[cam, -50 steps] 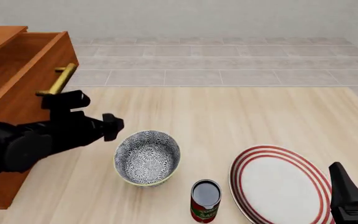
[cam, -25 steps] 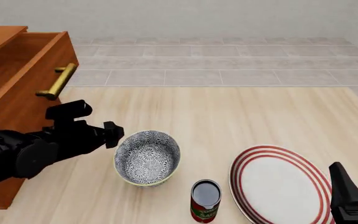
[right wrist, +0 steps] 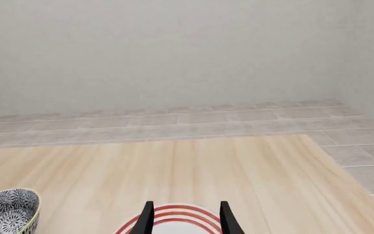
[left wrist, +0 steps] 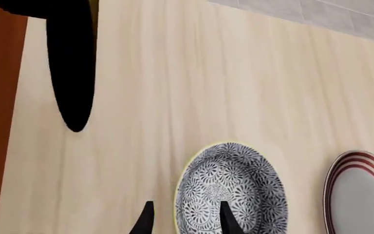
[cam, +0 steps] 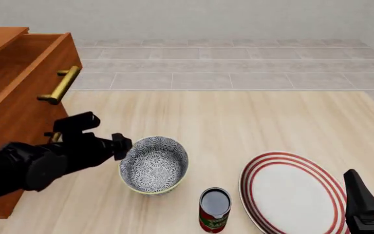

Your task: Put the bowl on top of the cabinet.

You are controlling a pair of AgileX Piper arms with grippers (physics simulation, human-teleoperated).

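Two spread fingers of the left gripper [left wrist: 183, 219] are held astride the bowl [cam: 154, 164] rim, which should be seated deep before being pinched for the cabinet [cam: 11, 87].

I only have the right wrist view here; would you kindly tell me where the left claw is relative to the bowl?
Observer: The left claw is open at the bowl's left rim, one finger over the inside, one outside.
Operator: Thank you. Is anything standing close to the bowl?
Observer: A can stands upright beside it, between the bowl and the plate.
Operator: And where is the cabinet?
Observer: The cabinet stands left of the bowl, apart from it.
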